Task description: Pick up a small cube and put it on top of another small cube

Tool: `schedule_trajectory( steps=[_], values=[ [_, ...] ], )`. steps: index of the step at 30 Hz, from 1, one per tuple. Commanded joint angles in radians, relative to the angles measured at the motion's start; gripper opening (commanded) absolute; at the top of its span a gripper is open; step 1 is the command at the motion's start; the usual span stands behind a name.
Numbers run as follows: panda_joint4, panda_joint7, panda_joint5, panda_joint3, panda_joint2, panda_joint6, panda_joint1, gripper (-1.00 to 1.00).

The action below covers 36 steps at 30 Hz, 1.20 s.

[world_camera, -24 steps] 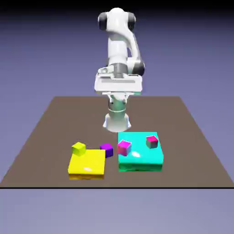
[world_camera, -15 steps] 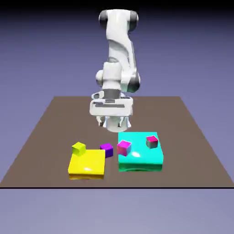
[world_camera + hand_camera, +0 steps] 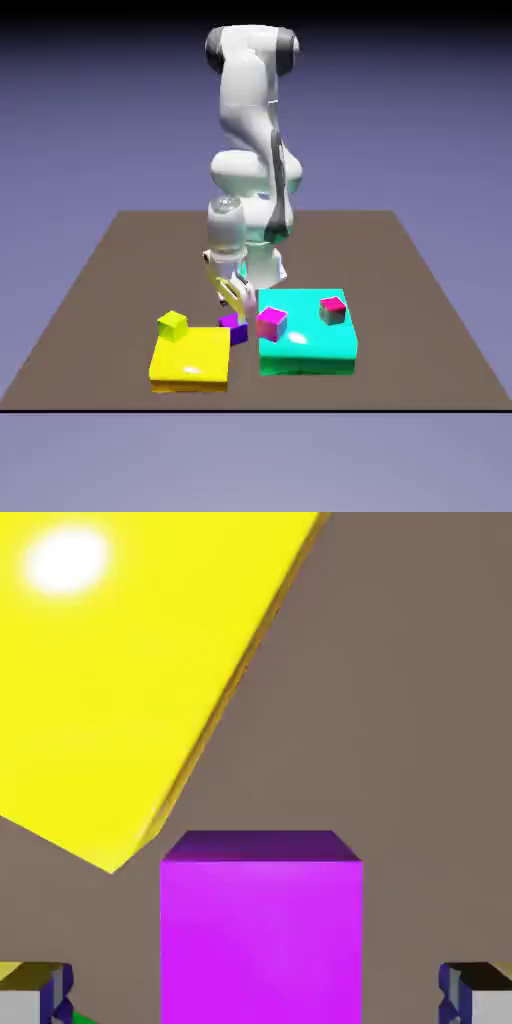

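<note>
Hand view showed the small purple cube (image 3: pixel 260 937) big between the two finger tips (image 3: pixel 35 994), w/ gaps on both sides, so the gripper (image 3: pixel 233 300) was wide apart, not squeezing. Cube (image 3: pixel 234 327) sat on the brown table (image 3: pixel 100 290), between the flat yellow block (image 3: pixel 190 360) & teal block (image 3: pixel 308 345), just beside both.

- The white arm (image 3: pixel 250 150) stands in the upper middle of the frame, bent down toward the centre.
- Its gripper (image 3: pixel 233 300) hangs just above the small purple cube (image 3: pixel 236 327); finger spacing is too small to tell.
- That cube lies between the yellow block (image 3: pixel 190 360) and the teal block (image 3: pixel 308 347) on the brown table (image 3: pixel 100 290).
- A yellow-green cube (image 3: pixel 172 324) sits on the yellow block's far left corner.
- A magenta-pink cube (image 3: pixel 271 322) and a grey-sided, pink-topped cube (image 3: pixel 332 309) rest on the teal block.
</note>
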<state>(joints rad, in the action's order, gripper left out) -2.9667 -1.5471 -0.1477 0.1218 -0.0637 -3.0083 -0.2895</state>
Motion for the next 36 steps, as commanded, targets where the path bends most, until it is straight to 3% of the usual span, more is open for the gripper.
schedule_trajectory(
  steps=[1, 5, 6, 18, 31, 36],
  values=[
    [0.006, 0.001, -0.001, -0.001, -0.036, -0.031, 0.001, 0.00],
    [0.025, 0.006, -0.003, -0.002, -0.161, -0.136, 0.002, 0.00],
    [0.025, 0.006, -0.003, -0.002, -0.161, -0.136, 0.002, -1.00],
    [-0.028, -0.007, 0.003, 0.003, 0.181, 0.153, -0.003, -1.00],
    [0.402, -0.245, -0.098, 0.334, 0.346, 0.715, -0.143, -1.00],
    [0.346, -0.289, -0.037, 0.379, 0.258, 0.581, -0.123, -1.00]
  ],
)
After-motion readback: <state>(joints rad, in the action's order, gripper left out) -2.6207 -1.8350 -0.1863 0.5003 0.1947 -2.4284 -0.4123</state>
